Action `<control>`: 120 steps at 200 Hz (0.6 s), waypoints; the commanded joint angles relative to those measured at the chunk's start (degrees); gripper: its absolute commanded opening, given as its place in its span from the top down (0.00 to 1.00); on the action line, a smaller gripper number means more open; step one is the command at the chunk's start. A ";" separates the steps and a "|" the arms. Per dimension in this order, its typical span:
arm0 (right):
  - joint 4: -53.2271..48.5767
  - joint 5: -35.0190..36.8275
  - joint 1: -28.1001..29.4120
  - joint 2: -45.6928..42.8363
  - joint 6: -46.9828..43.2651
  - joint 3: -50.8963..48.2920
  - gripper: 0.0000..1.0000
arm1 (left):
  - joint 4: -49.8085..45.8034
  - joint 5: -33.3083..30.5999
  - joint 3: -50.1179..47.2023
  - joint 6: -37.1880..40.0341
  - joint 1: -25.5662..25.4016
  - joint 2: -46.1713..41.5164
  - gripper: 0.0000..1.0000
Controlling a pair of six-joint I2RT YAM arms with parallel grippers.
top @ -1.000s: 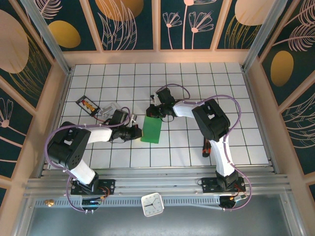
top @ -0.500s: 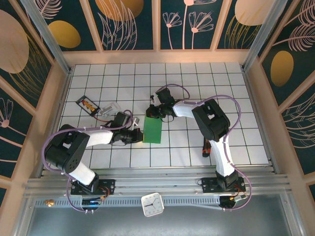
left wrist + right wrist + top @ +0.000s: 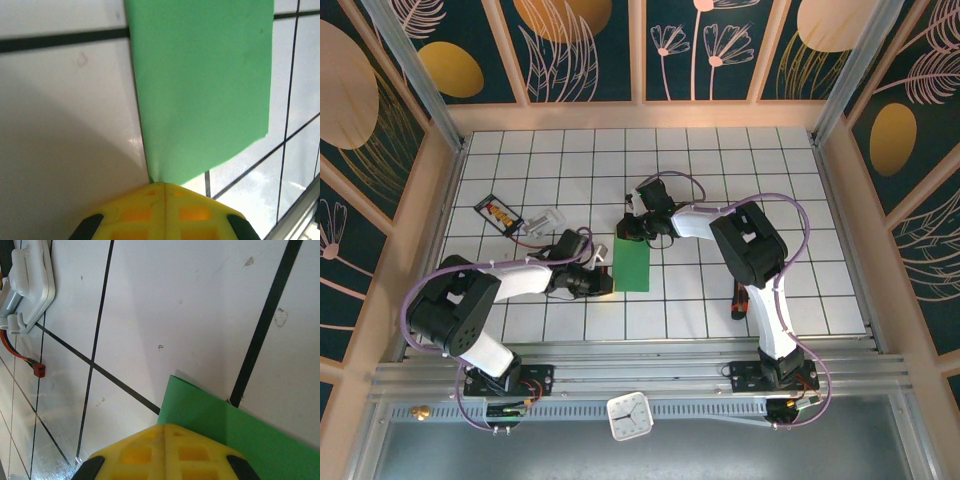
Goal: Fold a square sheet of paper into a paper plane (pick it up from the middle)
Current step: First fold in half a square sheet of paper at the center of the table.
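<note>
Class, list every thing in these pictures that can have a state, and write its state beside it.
square sheet of paper: folded to a narrow rectangle, lying on the table.
left end effector: shut, tips at the sheet's near left corner.
right end effector: shut, tips over the sheet's far left corner.
clock: lying face up between the arm bases.
</note>
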 commanded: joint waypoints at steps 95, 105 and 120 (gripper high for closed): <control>-4.80 5.97 -0.70 2.22 -1.62 -1.80 1.00 | 5.78 3.37 3.38 -8.70 1.88 0.02 1.00; -4.84 5.88 -0.70 2.19 -1.64 -1.81 1.00 | 5.97 2.81 3.69 -8.71 2.59 0.43 1.00; -4.75 5.88 -0.76 2.21 -1.60 -1.85 1.00 | 6.50 2.44 3.95 -8.41 3.39 1.24 1.00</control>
